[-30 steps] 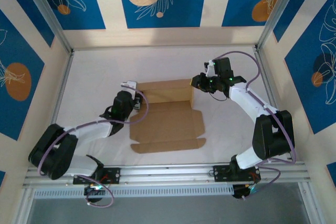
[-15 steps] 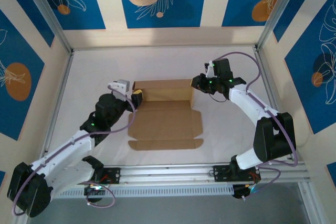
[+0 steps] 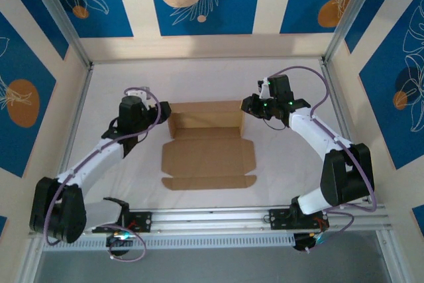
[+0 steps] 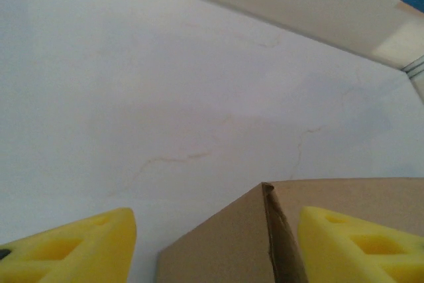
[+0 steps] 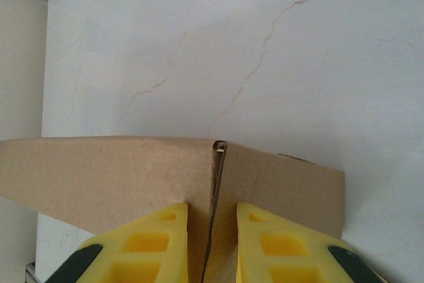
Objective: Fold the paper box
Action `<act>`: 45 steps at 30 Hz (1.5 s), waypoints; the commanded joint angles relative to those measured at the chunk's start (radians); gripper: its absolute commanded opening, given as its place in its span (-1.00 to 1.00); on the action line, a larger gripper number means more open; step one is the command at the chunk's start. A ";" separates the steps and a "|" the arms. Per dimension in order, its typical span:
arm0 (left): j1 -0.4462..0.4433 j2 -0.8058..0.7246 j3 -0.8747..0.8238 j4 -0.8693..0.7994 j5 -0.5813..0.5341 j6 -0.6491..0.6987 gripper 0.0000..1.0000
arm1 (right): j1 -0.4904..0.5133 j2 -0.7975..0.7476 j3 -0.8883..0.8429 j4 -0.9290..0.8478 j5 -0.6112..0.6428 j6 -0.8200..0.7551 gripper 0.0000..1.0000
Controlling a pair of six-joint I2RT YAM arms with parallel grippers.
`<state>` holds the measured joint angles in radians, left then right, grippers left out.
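The paper box (image 3: 209,157) lies mid-table, brown cardboard with its floor flat, its front flap spread toward me and its back wall standing. My left gripper (image 3: 161,114) is open at the box's back left corner. In the left wrist view that corner (image 4: 232,243) rises between the yellow fingers (image 4: 73,250) of the left gripper (image 4: 215,250), with a wide gap on the left side. My right gripper (image 3: 246,106) is shut on the back right corner. In the right wrist view the right gripper (image 5: 212,243) pinches the doubled cardboard edge (image 5: 99,170) between its pads.
A white cloth (image 3: 126,84) with faint creases covers the table. Metal frame rails (image 3: 79,111) run along the left and right sides, and an aluminium rail (image 3: 212,217) crosses the near edge by the arm bases. Patterned walls stand close behind.
My left arm has swung back and to the left, off the box's left side, and its gripper now faces the back left corner. The right arm has not moved.
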<state>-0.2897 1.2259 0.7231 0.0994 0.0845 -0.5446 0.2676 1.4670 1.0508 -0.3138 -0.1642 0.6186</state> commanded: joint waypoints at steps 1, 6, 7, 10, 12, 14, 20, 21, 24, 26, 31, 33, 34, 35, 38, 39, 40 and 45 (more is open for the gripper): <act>0.014 0.018 -0.008 0.102 0.135 -0.070 0.16 | 0.008 0.016 -0.023 -0.096 0.033 -0.016 -0.58; 0.013 0.048 -0.065 0.186 0.178 -0.099 -0.09 | 0.019 0.031 -0.028 -0.093 0.037 -0.017 -0.58; 0.014 0.056 -0.070 0.194 0.185 -0.102 -0.12 | 0.022 0.033 -0.029 -0.091 0.038 -0.016 -0.58; 0.014 0.084 -0.091 0.226 0.207 -0.120 -0.25 | 0.039 0.046 -0.029 -0.095 0.045 -0.016 -0.58; 0.011 0.095 -0.109 0.251 0.211 -0.141 -0.34 | 0.049 0.052 -0.031 -0.094 0.048 -0.008 -0.58; 0.006 0.102 -0.127 0.276 0.216 -0.156 -0.41 | 0.058 0.055 -0.036 -0.089 0.046 0.006 -0.58; -0.011 0.056 -0.161 0.256 0.136 -0.194 -0.71 | 0.072 0.040 -0.067 -0.056 0.049 0.089 -0.51; -0.017 0.048 -0.173 0.263 0.114 -0.216 -0.73 | 0.071 0.037 -0.078 -0.039 0.039 0.111 -0.51; -0.028 0.042 -0.211 0.311 0.074 -0.308 -0.69 | 0.080 0.033 -0.109 0.007 0.009 0.189 -0.47; -0.037 0.048 -0.222 0.342 0.074 -0.351 -0.67 | 0.087 0.027 -0.126 0.033 0.001 0.225 -0.46; -0.052 0.052 -0.260 0.408 0.049 -0.471 -0.47 | 0.088 0.002 -0.160 0.073 0.002 0.295 -0.38; -0.055 0.056 -0.278 0.446 0.039 -0.510 -0.46 | 0.086 -0.001 -0.172 0.097 -0.022 0.322 -0.31; -0.055 0.059 -0.277 0.451 0.039 -0.511 -0.46 | 0.086 0.001 -0.170 0.097 -0.028 0.328 -0.29; -0.057 0.061 -0.273 0.449 0.044 -0.498 -0.47 | 0.085 0.001 -0.162 0.090 -0.026 0.324 -0.23; -0.057 0.046 -0.244 0.363 0.034 -0.422 -0.49 | 0.083 -0.005 -0.133 0.016 0.027 0.281 -0.04; -0.057 0.034 -0.235 0.328 0.022 -0.390 -0.49 | 0.082 -0.007 -0.124 -0.009 0.043 0.263 0.01; -0.057 0.024 -0.229 0.299 0.012 -0.367 -0.49 | 0.078 -0.009 -0.114 -0.038 0.062 0.244 0.07; -0.057 0.011 -0.209 0.236 -0.002 -0.298 -0.52 | 0.063 0.008 -0.083 -0.111 0.086 0.181 0.35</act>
<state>-0.3290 1.2304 0.5083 0.4885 0.0872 -0.9092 0.3271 1.4364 0.9695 -0.2554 -0.1005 0.8536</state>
